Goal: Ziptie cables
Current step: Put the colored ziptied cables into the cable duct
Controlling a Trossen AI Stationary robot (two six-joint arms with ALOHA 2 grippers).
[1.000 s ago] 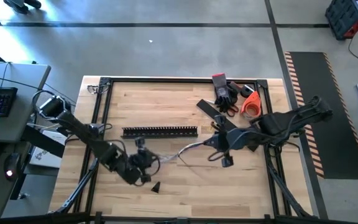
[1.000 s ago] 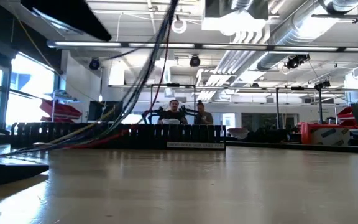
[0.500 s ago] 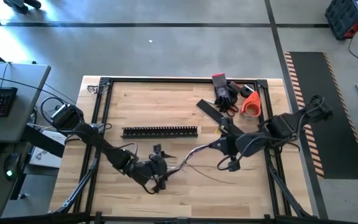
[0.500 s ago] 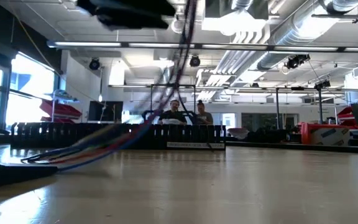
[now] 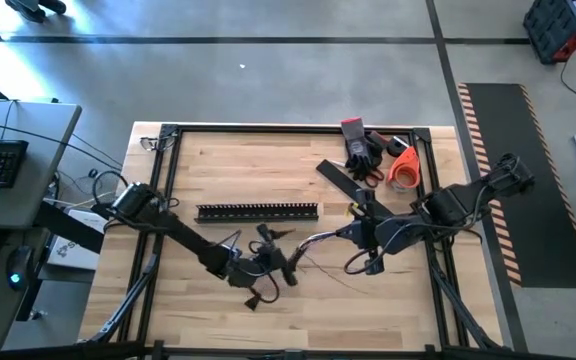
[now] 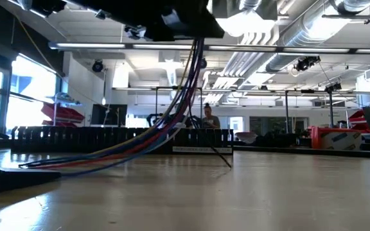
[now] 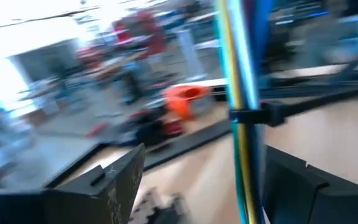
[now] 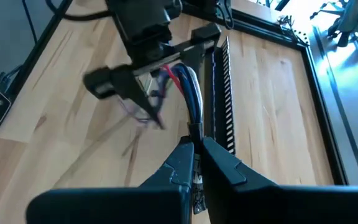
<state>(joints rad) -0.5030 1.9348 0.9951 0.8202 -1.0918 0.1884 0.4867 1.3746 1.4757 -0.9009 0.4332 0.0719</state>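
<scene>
The cables (image 5: 313,240) form one bundle of dark, blue, yellow and red wires with a black ziptie (image 7: 253,115) around it. My right gripper (image 8: 194,155) is shut on the bundle at mid-table, right of centre. From there the wires slope down to splayed ends (image 6: 44,163) lying on the wood. My left gripper (image 5: 278,262) is open and points level. Its fingers (image 7: 104,180) stand on either side of the bundle (image 7: 241,74). I cannot tell whether they touch it. In the low view its dark body (image 6: 172,19) hides the top of the cables. My right gripper pinches the bundle (image 8: 194,129) between its two fingertips. It comes from the table's right side, slanting down, with the wires running straight on past the tips. The held stretch is lifted clear and the splayed far ends rest on the table.
A long black slotted rail (image 5: 258,211) lies just beyond the grippers. A flat black strip (image 5: 340,178), red and black gloves (image 5: 358,148) and an orange tape roll (image 5: 403,167) are at the far right. A small black piece (image 5: 251,300) lies near the front. Bare wood shows front right.
My left gripper has travelled toward the table's right edge, stayed at about the same height and tipped level, ending around the cable bundle. In the low view the hanging cables have swung to the right while their ends stayed on the table. My right gripper has kept its hold.
</scene>
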